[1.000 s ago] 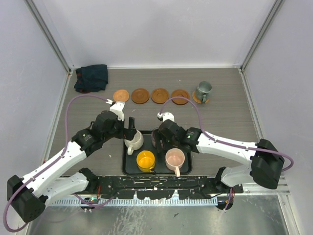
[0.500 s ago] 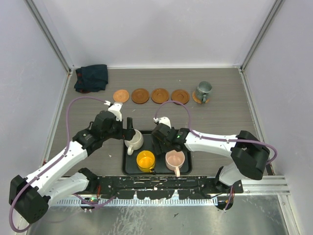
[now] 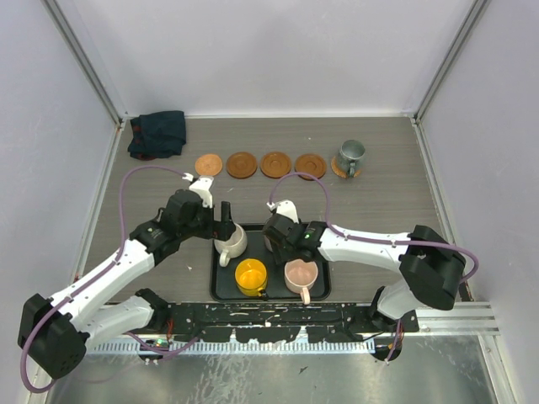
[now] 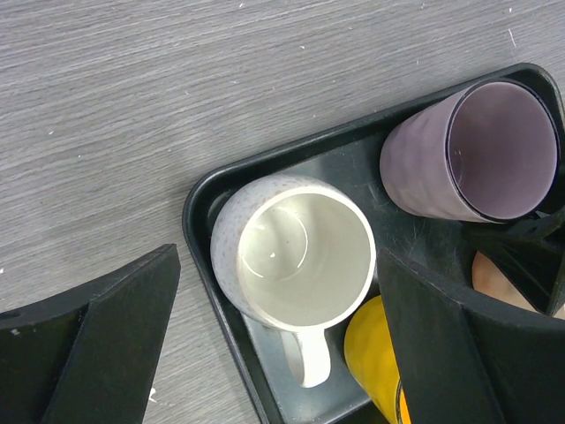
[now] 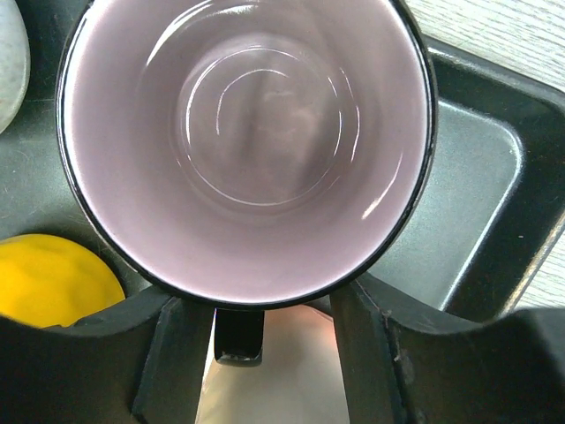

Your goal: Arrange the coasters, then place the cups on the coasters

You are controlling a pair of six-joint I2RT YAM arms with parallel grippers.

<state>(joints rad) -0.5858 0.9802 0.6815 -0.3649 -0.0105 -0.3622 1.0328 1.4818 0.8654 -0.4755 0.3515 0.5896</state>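
Four brown coasters (image 3: 242, 164) lie bare in a row at the back. A fifth coaster (image 3: 339, 169) carries the grey-green cup (image 3: 349, 155). The black tray (image 3: 216, 282) holds the cream cup (image 3: 231, 242), the yellow cup (image 3: 251, 276) and the pink cup (image 3: 301, 273). The mauve cup (image 5: 247, 141) also stands in the tray. My right gripper (image 5: 269, 296) straddles its dark handle (image 5: 238, 336): the left finger sits at the handle and a gap remains at the right finger. My left gripper (image 4: 278, 265) hangs wide open over the cream cup (image 4: 296, 256).
A dark teal cloth (image 3: 157, 133) lies bunched in the back left corner. Grey walls close the table on three sides. The tray's rim (image 4: 199, 203) rises right beside the cream cup, and the four tray cups stand close together.
My right gripper's jaws have narrowed around the mauve cup's handle after moving down. The left arm has barely moved and stays open.
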